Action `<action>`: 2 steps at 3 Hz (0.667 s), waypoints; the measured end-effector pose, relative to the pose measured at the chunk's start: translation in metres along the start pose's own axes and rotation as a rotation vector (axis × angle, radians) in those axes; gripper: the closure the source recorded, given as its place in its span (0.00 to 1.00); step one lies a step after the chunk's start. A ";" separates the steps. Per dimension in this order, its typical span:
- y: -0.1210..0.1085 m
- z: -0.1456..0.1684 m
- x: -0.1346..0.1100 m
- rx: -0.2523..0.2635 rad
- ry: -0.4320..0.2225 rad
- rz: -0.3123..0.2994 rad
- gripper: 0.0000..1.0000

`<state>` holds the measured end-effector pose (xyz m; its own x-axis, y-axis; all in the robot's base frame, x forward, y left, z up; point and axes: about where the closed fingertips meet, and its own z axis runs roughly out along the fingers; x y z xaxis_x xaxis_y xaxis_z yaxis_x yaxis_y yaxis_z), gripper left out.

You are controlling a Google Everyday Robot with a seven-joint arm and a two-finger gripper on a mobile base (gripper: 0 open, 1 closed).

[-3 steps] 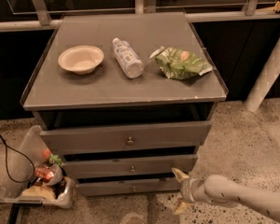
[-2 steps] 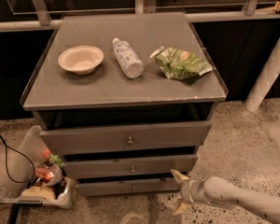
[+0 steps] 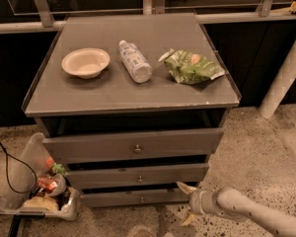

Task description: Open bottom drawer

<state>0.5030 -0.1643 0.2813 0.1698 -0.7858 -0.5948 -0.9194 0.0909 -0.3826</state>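
gripper (image 3: 186, 203) low near the floor at the right end of the bottom drawer (image 3: 133, 197), wide open, holding nothing, drawer the lowest, slimmest front of the grey cabinet (image 3: 128, 90)

**Dim, warm light from overhead**

The cabinet top (image 3: 113, 90) is the best-lit surface I get, with a dull sheen and short shadows under the bowl (image 3: 86, 62), bottle (image 3: 135, 60) and bag (image 3: 190, 66). The gaps above the drawer fronts go nearly black, and the bottom drawer (image 3: 113, 199) sits in the deepest shade. Behind the cabinet it is dark. The gripper (image 3: 186, 203), low on the right beside that drawer's end with fingers spread, looks pale and soft-edged against the speckled floor (image 3: 256, 152). My whole view is slightly hazy.
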 end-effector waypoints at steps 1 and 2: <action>0.000 0.000 0.000 0.000 0.000 0.000 0.00; 0.020 -0.001 -0.004 -0.019 -0.015 -0.059 0.00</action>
<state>0.4840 -0.1602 0.2771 0.2289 -0.7804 -0.5819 -0.9142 0.0331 -0.4040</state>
